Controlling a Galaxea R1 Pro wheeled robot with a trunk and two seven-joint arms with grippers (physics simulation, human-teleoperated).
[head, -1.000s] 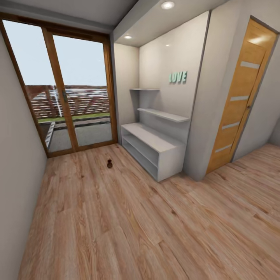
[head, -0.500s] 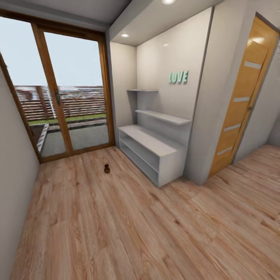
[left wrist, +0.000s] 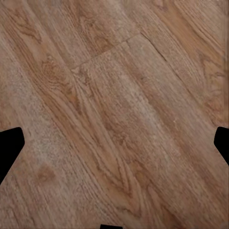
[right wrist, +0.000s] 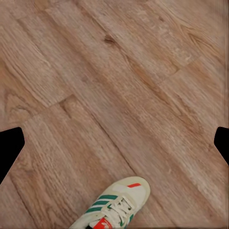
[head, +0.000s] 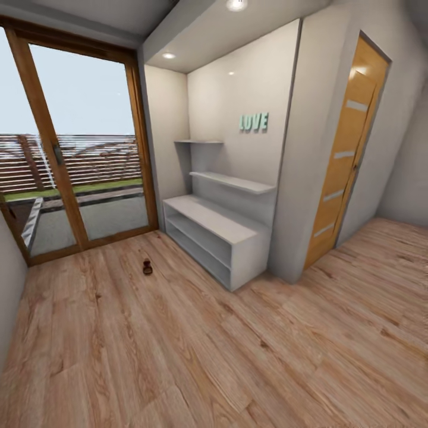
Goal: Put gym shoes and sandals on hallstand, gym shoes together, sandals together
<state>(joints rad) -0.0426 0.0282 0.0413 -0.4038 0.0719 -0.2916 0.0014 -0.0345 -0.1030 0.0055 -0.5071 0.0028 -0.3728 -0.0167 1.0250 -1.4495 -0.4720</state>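
Now you've got a sandal point(head: 147, 268) on the floor point(head: 178, 356) near the rack point(head: 214, 238); a sneaker point(right wrist: 114, 205) under your right wrist; both tools are open and empty.

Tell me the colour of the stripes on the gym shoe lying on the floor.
Green, on the cream-white gym shoe; the right wrist view shows it best.

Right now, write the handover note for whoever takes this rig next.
Grippers: left fingers and right fingers spread wide over the floor, holding nothing.
Things: one gym shoe lies on the corridor floor below the right wrist. A small dark brown item, likely a sandal, sits on the floor in front of the hallstand.
Done: nothing; the rack's visible top and shelves are bare.
Left: find the other shoes, rack all four in pairs.
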